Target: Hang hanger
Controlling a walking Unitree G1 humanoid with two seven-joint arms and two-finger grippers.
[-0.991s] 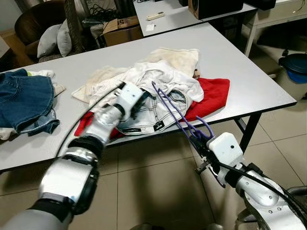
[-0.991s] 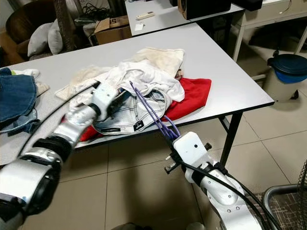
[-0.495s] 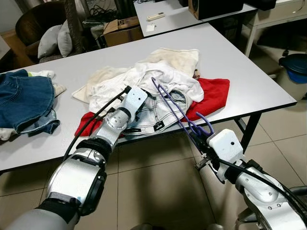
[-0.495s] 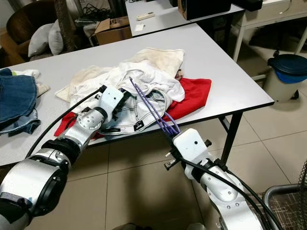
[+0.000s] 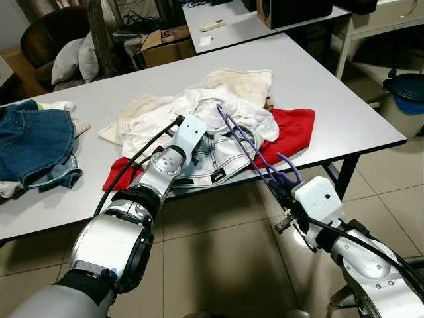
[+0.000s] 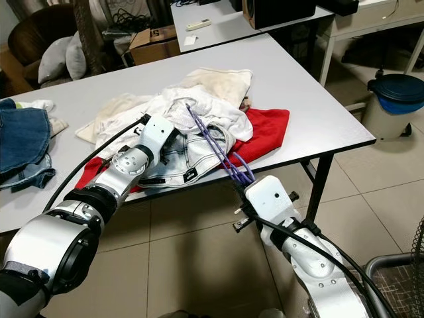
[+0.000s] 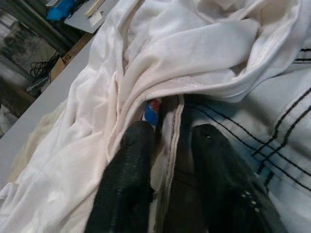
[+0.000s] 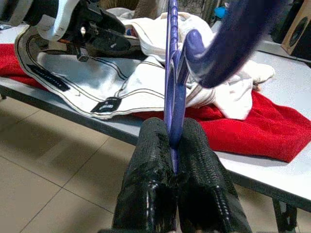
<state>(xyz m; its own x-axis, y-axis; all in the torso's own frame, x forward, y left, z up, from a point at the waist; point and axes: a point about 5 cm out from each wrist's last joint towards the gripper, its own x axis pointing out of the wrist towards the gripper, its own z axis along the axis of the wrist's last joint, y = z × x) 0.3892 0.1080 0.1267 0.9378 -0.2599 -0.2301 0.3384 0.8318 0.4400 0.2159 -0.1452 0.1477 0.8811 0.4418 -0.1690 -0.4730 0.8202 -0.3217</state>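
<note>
Standing on beige tiles, grey table (image 5: 318, 99) bears clothes; right claw (image 8: 176, 145) clamps purple hanger (image 5: 248, 142).

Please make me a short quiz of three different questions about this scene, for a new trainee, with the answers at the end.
1. True or false: the right gripper is shut on the purple hanger.
2. What lies directly under the pale garment with black stripes at the table's front edge?
A. a red cloth
B. a blue towel
C. a cardboard box
3. Fill in: the left gripper has its fingers on the striped garment's ____.

Key
1. True: both fingers clamp the hanger near its hook.
2. A: the red cloth.
3. Edge: one finger sits on each side of the hem, under the white garment.
</note>
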